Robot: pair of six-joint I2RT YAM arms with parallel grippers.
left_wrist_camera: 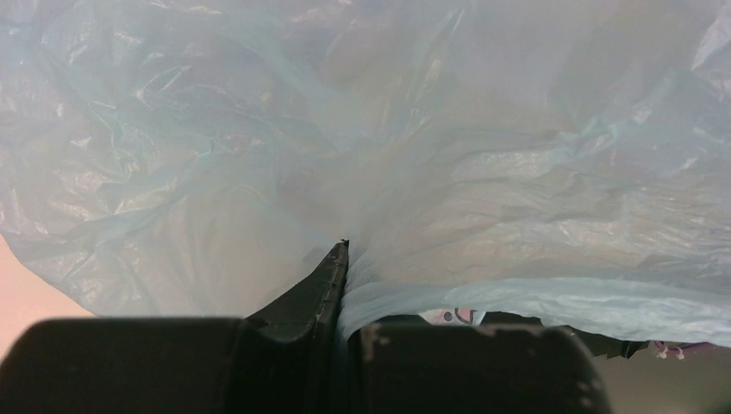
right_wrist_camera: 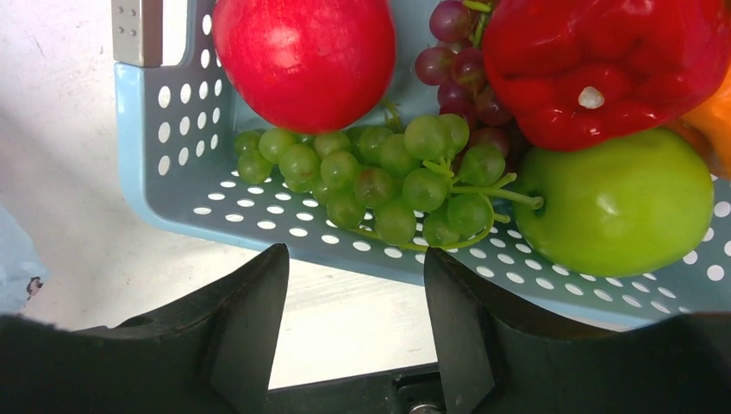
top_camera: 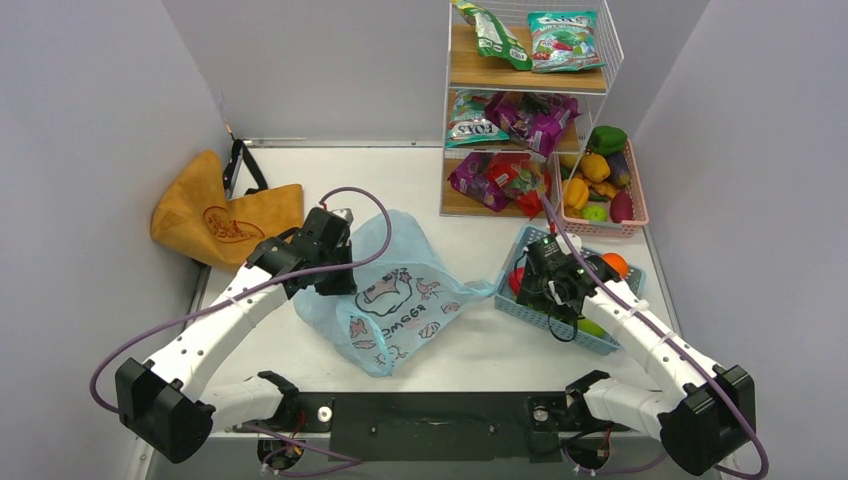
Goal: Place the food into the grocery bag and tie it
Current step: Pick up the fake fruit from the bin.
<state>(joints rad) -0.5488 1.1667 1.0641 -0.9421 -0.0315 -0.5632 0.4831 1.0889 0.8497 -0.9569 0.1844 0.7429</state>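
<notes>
1. Left arm [top_camera: 215, 320]: white link shells joined by black joint housings, with a large black block at the shoulder end.
2. Right arm [top_camera: 645, 335]: same white-and-black construction, with a matching black shoulder block.
3. Left purple cable [top_camera: 352, 192]: thin and round, routed along the left arm.
4. Right purple cable [top_camera: 552, 218]: same type, routed along the right arm.
5. Mounting plate [top_camera: 430, 425]: flat and black, spanning the two bases.
6. Left gripper [left_wrist_camera: 343, 259]: matte black fingers with a thin ribbed tip edge and pale scuff marks on the body.
7. Right gripper [right_wrist_camera: 353, 267]: two matte black fingers, broad at the root and tapering to blunt tips.
8. Indicator light [top_camera: 578, 270]: green, on the right wrist housing.
</notes>
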